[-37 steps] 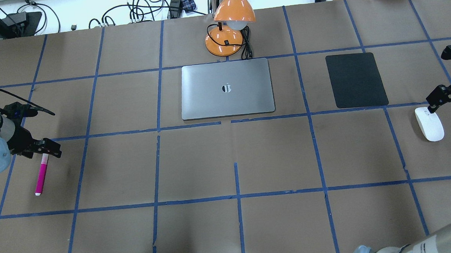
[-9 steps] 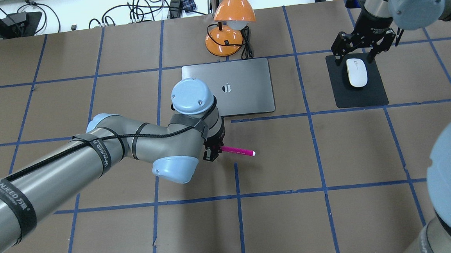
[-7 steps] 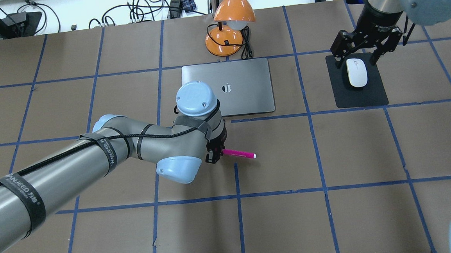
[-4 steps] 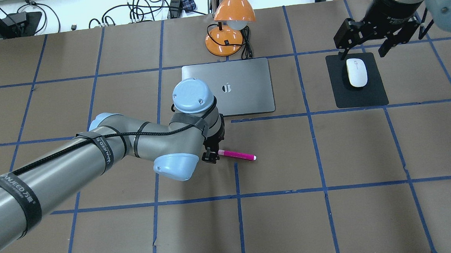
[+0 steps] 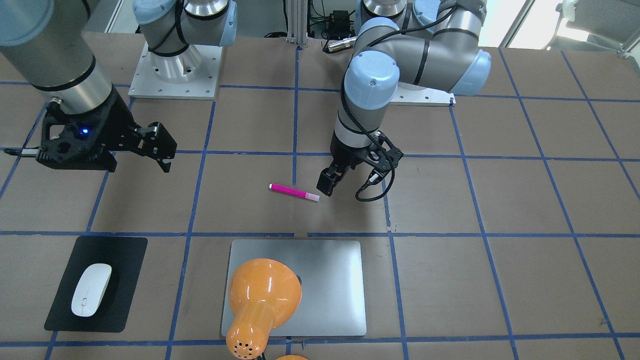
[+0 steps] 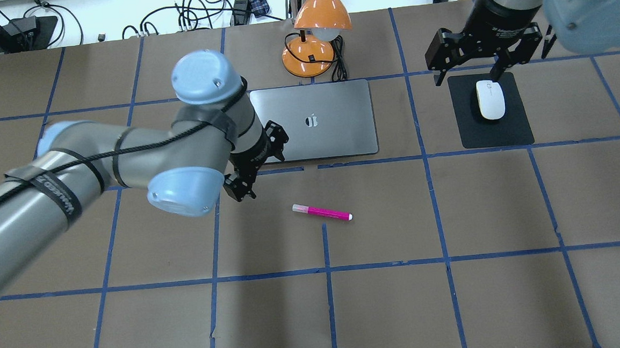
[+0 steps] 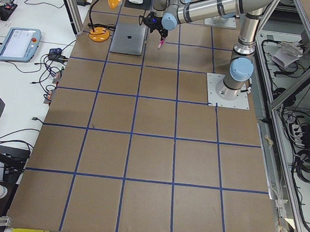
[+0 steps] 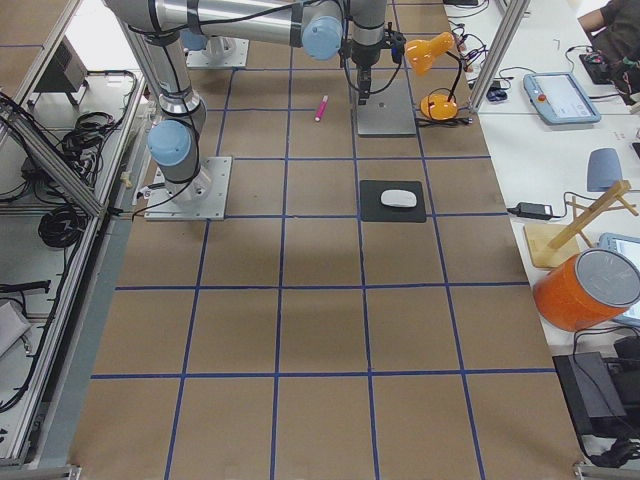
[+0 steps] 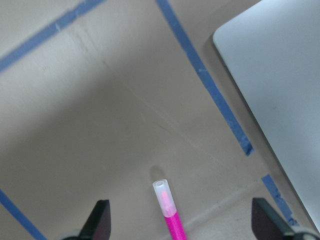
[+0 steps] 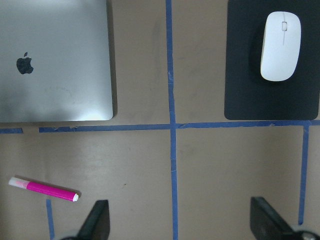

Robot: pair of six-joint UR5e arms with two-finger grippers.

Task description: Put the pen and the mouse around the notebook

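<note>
As left gripper (image 6: 258, 163) and right gripper (image 6: 467, 67) hold jaws spread and empty, both should lift straight clear: pen (image 6: 322, 213) lies mid-surface near notebook (image 6: 313, 141), mouse (image 6: 490, 100) on black mat (image 6: 496, 133) toward the right edge.

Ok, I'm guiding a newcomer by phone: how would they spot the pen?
Find the large silver notebook by the orange lamp. The pen lies on brown paper off its robot-side edge, apart from it: the only slim, bright pink thing there.

Brown table (image 6: 393, 309) gridded in blue tape, silver notebook (image 6: 324, 135), pink pen (image 6: 322, 213), black mat (image 6: 496, 130) (mouse (image 6: 490, 100) on it), 1 orange lamp (image 6: 303, 56)
</note>
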